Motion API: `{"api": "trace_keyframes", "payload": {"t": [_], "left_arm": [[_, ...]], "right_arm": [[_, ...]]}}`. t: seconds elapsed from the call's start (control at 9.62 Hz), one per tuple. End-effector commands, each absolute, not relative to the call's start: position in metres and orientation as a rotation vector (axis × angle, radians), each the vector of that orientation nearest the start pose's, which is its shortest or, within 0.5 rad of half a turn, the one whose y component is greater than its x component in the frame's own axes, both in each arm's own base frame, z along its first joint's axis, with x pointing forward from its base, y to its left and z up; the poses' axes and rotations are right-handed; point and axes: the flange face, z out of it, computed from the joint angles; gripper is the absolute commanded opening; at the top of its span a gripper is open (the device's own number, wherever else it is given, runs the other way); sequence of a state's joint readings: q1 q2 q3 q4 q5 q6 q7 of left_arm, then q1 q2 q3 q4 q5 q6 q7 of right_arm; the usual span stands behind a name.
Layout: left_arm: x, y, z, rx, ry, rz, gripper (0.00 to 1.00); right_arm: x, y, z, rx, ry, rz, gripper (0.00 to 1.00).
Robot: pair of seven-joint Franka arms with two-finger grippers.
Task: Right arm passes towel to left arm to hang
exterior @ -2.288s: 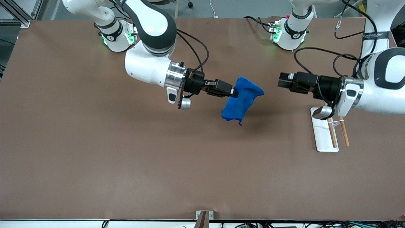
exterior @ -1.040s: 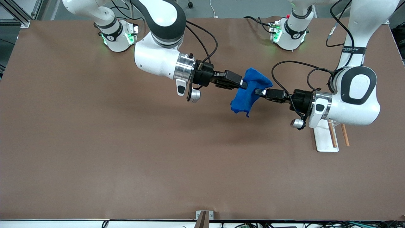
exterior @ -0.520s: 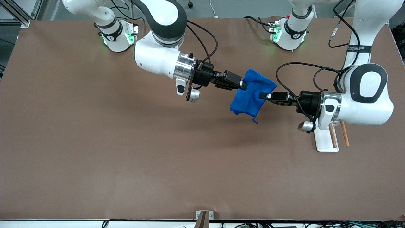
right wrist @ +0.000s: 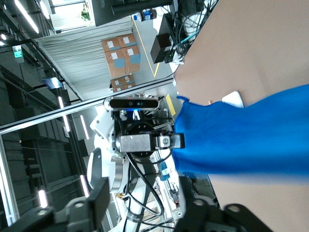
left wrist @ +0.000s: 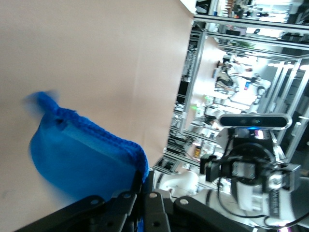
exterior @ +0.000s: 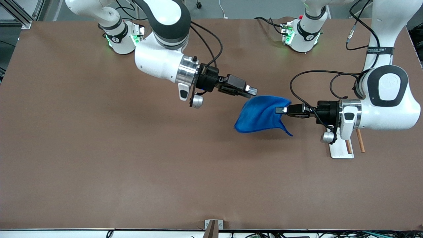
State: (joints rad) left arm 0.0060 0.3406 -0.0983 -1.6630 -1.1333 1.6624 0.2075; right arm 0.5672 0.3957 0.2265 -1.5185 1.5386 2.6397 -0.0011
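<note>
The blue towel (exterior: 261,114) hangs in the air above the middle of the table. My left gripper (exterior: 279,110) is shut on its upper corner, at the left arm's end of the cloth, and the rest drapes down from there. In the left wrist view the towel (left wrist: 82,154) is pinched between the shut fingers (left wrist: 145,186). My right gripper (exterior: 252,91) is open and empty, just above the towel's free upper edge and apart from it. In the right wrist view the towel (right wrist: 246,140) and the left gripper (right wrist: 149,142) show ahead of the spread fingers (right wrist: 99,195).
A white flat tray (exterior: 338,147) with wooden rods (exterior: 360,140) lies under the left arm's wrist, at the left arm's end of the table. The arms' bases (exterior: 124,38) stand along the table's edge farthest from the front camera.
The left gripper came in and shut on the towel; the right gripper opened, let go and drew back toward its base. The left gripper pulled the towel toward the tray; it now hangs from it alone.
</note>
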Motion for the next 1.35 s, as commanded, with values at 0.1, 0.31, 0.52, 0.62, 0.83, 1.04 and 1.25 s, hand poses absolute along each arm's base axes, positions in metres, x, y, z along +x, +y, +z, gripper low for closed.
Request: {"api": "trace_keyframes", "payload": {"t": [0.1,0.31,0.52,0.62,0.83,1.04,1.25], "left_arm": [[0.647,-0.09,0.444,2.261,0.003,-0.143,0.0],[0.65,-0.023,0.436,2.424,0.058,-0.111,0.0],[0.641,0.047,0.435,2.606,0.112,-0.104,0.0],[0.633,0.075,0.443,2.699,0.136,-0.109,0.0],[0.615,0.135,0.446,2.741,0.244,-0.122,0.0],[0.595,0.188,0.442,2.788,0.356,-0.158,0.0],[0.576,0.223,0.421,2.767,0.463,-0.208,0.0]], "right_arm": [[0.586,0.369,0.5,-2.03,0.212,-0.04,1.0],[0.617,0.297,0.486,-2.267,0.152,-0.062,1.0],[0.629,0.236,0.483,-2.608,0.13,-0.105,1.0],[0.634,0.196,0.484,-2.735,0.164,-0.104,1.0],[0.641,0.113,0.514,-2.9,0.229,-0.226,1.0],[0.625,0.03,0.552,-3.072,0.311,-0.252,1.0],[0.591,-0.024,0.593,-3.077,0.387,-0.181,1.0]]}}
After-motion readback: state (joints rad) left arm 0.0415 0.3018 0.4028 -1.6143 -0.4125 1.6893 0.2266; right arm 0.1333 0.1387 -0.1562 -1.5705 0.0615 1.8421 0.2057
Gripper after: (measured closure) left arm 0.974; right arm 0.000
